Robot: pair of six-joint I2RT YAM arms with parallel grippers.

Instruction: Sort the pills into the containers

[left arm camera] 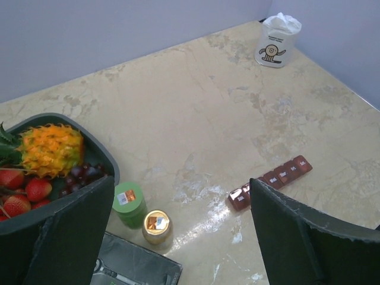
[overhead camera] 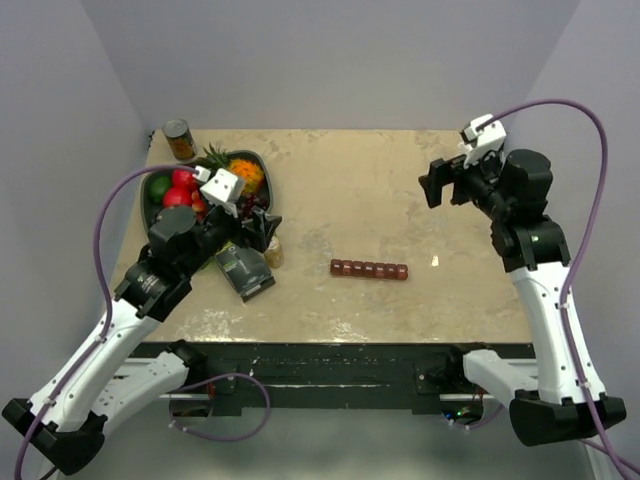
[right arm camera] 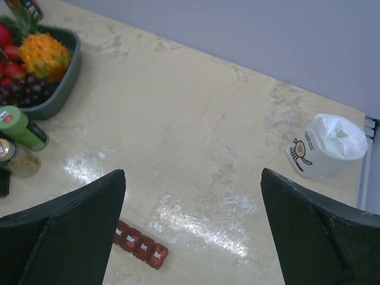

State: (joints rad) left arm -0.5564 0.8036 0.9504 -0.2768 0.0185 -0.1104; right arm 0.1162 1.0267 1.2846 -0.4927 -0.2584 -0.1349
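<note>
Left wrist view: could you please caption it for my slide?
Open left gripper over a beige marbled table bearing a dark red translucent plastic pill-organizer strip.

Nothing on my screens comes through sharp enough to read outright. The pill organizer (left arm camera: 273,177) carries a white mark on each lid, one per compartment. From the left wrist camera I get only blurred strokes, and the right wrist camera does no better. The white cup (left arm camera: 276,43) in the far corner bears a printed emblem, a round cartoon figure in black and orange with a line of tiny print above it that I cannot make out. The green bottle (left arm camera: 128,205) has a small orange and white sticker on its cap, and the amber bottle (left arm camera: 157,227) a similar one, both illegible. The dark packet (left arm camera: 139,267) shows pale print, cut off at the frame edge.
</note>
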